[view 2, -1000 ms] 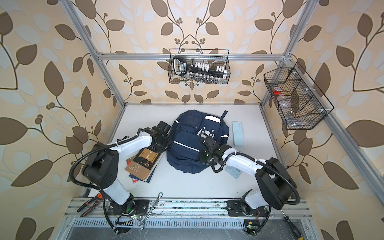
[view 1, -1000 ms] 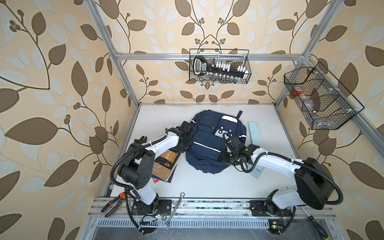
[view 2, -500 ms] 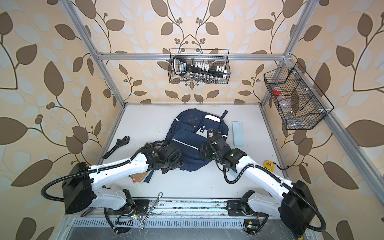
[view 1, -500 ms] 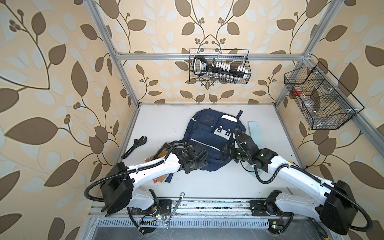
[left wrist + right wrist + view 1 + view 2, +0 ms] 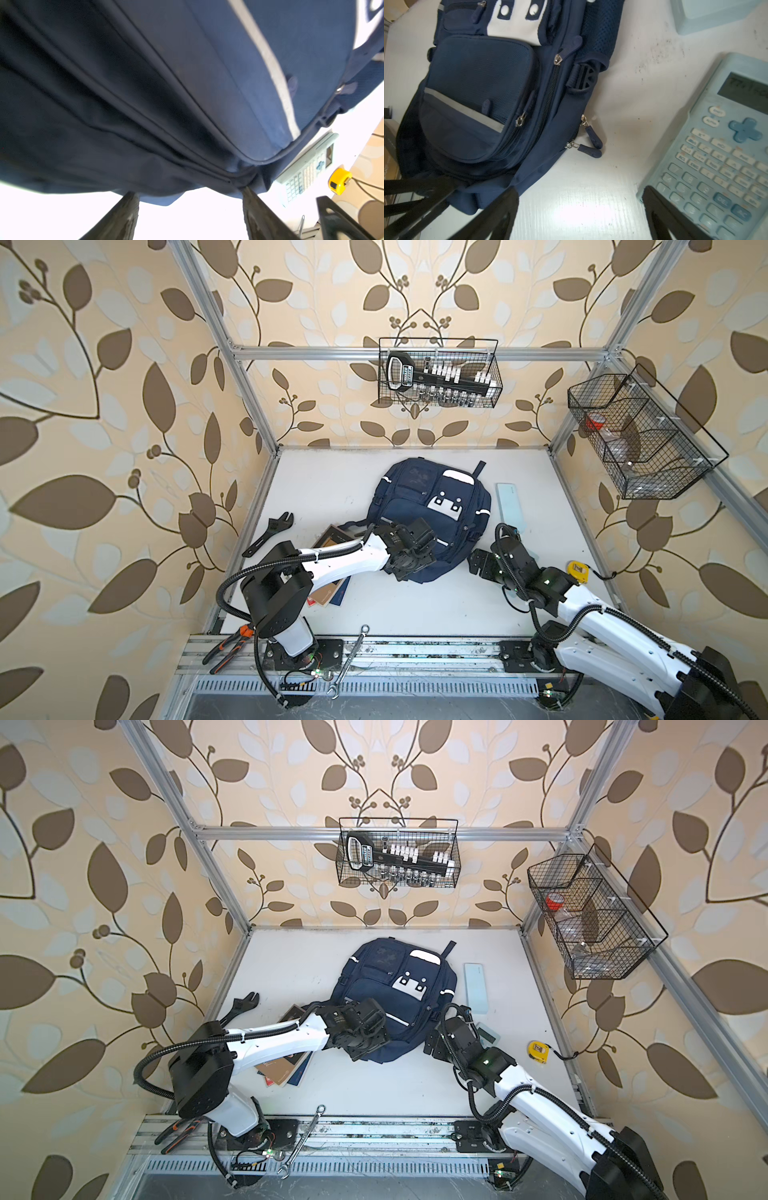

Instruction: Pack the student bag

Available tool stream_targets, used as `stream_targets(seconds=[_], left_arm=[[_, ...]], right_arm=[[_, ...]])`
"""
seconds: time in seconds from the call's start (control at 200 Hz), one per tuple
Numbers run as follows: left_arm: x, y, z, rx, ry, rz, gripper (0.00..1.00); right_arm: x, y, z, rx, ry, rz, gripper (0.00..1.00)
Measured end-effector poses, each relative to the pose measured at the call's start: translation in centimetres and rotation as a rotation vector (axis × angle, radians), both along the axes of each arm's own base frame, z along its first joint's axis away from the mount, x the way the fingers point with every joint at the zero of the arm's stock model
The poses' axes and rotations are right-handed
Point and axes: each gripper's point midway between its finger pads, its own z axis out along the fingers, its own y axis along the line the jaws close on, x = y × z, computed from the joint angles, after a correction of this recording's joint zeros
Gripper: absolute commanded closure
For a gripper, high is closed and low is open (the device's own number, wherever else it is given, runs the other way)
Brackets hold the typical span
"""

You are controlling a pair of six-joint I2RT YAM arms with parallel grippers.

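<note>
Counts: one student bag (image 5: 432, 506), one blue calculator (image 5: 716, 158), one pale blue case (image 5: 509, 504), one yellow tape measure (image 5: 577, 572), one black adjustable wrench (image 5: 274, 529), one spanner (image 5: 349, 659), one pair of pliers (image 5: 226, 649), and two wire baskets, one on the back wall (image 5: 386, 398) and one on the right wall (image 5: 665, 485). A stack of books (image 5: 328, 593) lies under your left arm; I can't count them.

The bag lies flat, front up, mid worktop (image 5: 415, 614). The case is just beside it on the right, the calculator nearer the front.

Your left end effector (image 5: 189, 191) is spread wide and holds nothing. Its tips sit at the bag's near edge; I can't tell if they touch it.

Your right end effector (image 5: 580, 191) is also spread wide and empty. It's over bare worktop between the bag's zipper pulls and the calculator, one finger (image 5: 660, 214) over the calculator's corner.
</note>
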Motion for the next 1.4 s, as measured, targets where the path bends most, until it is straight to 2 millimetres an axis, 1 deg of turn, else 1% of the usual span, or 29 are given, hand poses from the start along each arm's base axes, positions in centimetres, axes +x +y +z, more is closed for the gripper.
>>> stream_targets(seconds=[0.045, 0.125, 0.24, 0.305, 0.37, 0.435, 0.545, 0.64, 0.73, 0.755, 0.8, 0.825, 0.98, 1.145, 1.195, 1.219, 1.259, 1.299, 1.324, 1.354, 1.399], left_arm=[[0.0, -0.2, -0.2, 0.004, 0.008, 0.005, 0.28], [0.3, -0.7, -0.3, 0.007, 0.019, 0.016, 0.30], [1.0, -1.6, 0.4, -0.004, 0.010, 0.023, 0.32], [1.6, -2.0, 1.1, -0.009, -0.003, 0.037, 0.34], [2.0, -2.1, 1.4, -0.009, -0.011, 0.050, 0.35], [2.0, -1.8, 1.2, -0.002, -0.004, 0.060, 0.35], [2.1, -1.4, 0.3, 0.020, 0.016, 0.078, 0.42], [2.3, -1.2, -0.4, 0.036, 0.029, 0.087, 0.55], [2.4, -1.0, -0.7, 0.040, 0.041, 0.100, 0.71], [2.5, -0.8, -0.8, 0.044, 0.040, 0.097, 0.78], [2.7, -0.7, -0.8, 0.042, 0.045, 0.102, 0.94], [2.7, -0.7, -0.7, 0.043, 0.045, 0.102, 1.00], [3.4, -0.2, -0.2, 0.055, 0.037, 0.103, 1.00], [4.0, 0.8, 0.3, 0.093, 0.014, 0.095, 1.00], [4.0, 0.9, 0.5, 0.099, 0.006, 0.087, 1.00], [4.1, 1.1, 0.6, 0.101, 0.002, 0.084, 1.00], [4.2, 1.2, 0.9, 0.103, -0.004, 0.080, 1.00], [4.3, 1.3, 1.1, 0.105, -0.012, 0.070, 1.00], [4.4, 1.4, 1.2, 0.108, -0.017, 0.067, 1.00], [4.5, 1.5, 1.3, 0.110, -0.023, 0.064, 1.00], [4.6, 1.4, 1.5, 0.111, -0.030, 0.051, 1.00]], right_arm=[[0.0, 0.2, -0.1, 0.002, 0.006, 0.007, 0.21], [-0.2, 0.5, -1.0, -0.010, 0.039, 0.034, 0.29], [-0.6, 0.8, -2.6, -0.033, 0.107, 0.055, 0.35], [-0.8, 1.0, -3.2, -0.035, 0.133, 0.070, 0.37], [-1.0, 1.3, -3.4, -0.028, 0.143, 0.083, 0.37], [-1.0, 1.6, -3.2, -0.016, 0.140, 0.098, 0.37], [-1.0, 2.1, -3.1, -0.002, 0.136, 0.123, 0.39], [-0.9, 2.1, -3.0, -0.005, 0.131, 0.134, 0.43], [-0.9, 2.2, -3.1, -0.008, 0.134, 0.139, 0.47], [-0.9, 2.2, -3.2, -0.011, 0.137, 0.140, 0.48], [-1.0, 2.1, -3.5, -0.019, 0.143, 0.144, 0.50], [-0.9, 2.1, -3.6, -0.022, 0.146, 0.142, 0.50], [-0.5, 2.4, -3.8, -0.029, 0.139, 0.149, 0.53], [0.7, 3.2, -2.9, -0.014, 0.073, 0.183, 0.53], [1.0, 3.6, -2.6, -0.001, 0.051, 0.194, 0.48], [1.1, 3.7, -2.5, 0.004, 0.042, 0.200, 0.41], [1.2, 3.8, -2.2, 0.010, 0.028, 0.202, 0.25], [1.4, 3.8, -1.9, 0.021, 0.018, 0.184, 0.19], [1.5, 3.8, -1.8, 0.022, 0.012, 0.178, 0.20], [1.6, 3.7, -1.7, 0.027, 0.009, 0.159, 0.28], [1.8, 3.5, -1.5, 0.027, 0.000, 0.139, 0.35]])
